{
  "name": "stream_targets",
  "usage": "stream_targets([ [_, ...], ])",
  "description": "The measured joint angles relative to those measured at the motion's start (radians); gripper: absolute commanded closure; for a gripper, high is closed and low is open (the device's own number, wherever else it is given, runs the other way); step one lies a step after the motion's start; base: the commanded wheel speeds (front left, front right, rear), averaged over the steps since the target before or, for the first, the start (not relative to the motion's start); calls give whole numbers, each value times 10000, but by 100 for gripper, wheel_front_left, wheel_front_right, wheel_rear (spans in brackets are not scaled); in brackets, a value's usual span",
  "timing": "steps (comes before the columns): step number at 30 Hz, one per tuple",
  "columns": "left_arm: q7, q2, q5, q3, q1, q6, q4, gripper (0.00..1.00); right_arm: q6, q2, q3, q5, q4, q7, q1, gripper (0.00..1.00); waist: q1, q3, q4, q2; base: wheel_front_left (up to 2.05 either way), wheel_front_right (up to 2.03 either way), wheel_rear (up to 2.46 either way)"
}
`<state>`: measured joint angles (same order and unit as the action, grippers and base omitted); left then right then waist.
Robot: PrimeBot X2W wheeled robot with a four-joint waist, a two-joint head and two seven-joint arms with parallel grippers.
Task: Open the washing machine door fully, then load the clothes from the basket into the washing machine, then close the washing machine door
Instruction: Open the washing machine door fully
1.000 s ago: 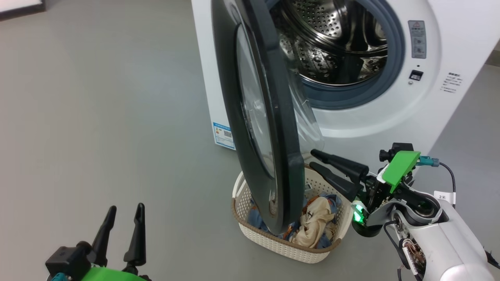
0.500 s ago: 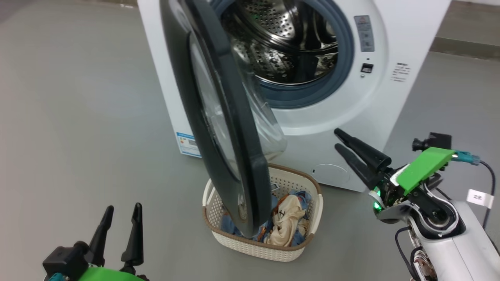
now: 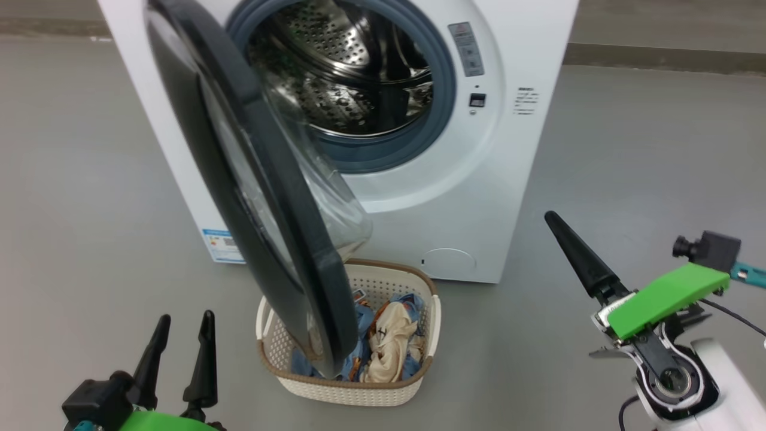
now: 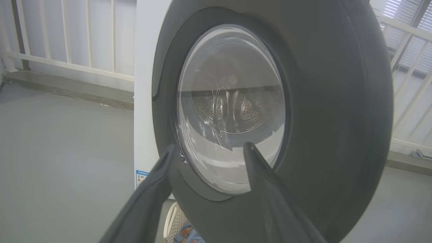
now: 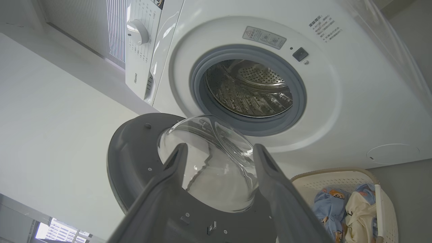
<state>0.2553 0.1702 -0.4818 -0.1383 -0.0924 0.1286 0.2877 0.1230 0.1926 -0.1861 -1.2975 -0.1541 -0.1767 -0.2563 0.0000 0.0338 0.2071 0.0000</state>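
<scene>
Hanging partly open, the washing machine door (image 3: 263, 197) stands nearly edge-on over the basket (image 3: 335, 392), which sits on the floor (image 3: 90, 179) just before the washing machine (image 3: 508, 179). The door's lower rim hides the basket's left part and some of the clothes (image 3: 389, 335); blue and cream fabric shows to its right. The machine's top is cut off in the head view. The left gripper (image 3: 186, 315) hovers at the lower left, spread and empty. The right gripper (image 3: 550, 216) appears side-on as a single finger there; its wrist view shows both fingers (image 5: 270, 175) parted, grasping nothing.
</scene>
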Motion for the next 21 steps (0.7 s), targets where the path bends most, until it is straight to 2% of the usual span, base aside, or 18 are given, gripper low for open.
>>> stream_targets([
  [12, 0, -21, 184, 253, 426, 0, -136, 0, 0, 757, -924, 999, 221, 2640, 957, 0, 0, 134, -999, 0, 0, 0, 0],
  [21, 0, -10, 197, 514, 564, -2, -303, 0, 0, 1126, -1076, 2305, -610, 3785, 1291, 0, 0, 173, -1544, 0, 0, 0, 0],
])
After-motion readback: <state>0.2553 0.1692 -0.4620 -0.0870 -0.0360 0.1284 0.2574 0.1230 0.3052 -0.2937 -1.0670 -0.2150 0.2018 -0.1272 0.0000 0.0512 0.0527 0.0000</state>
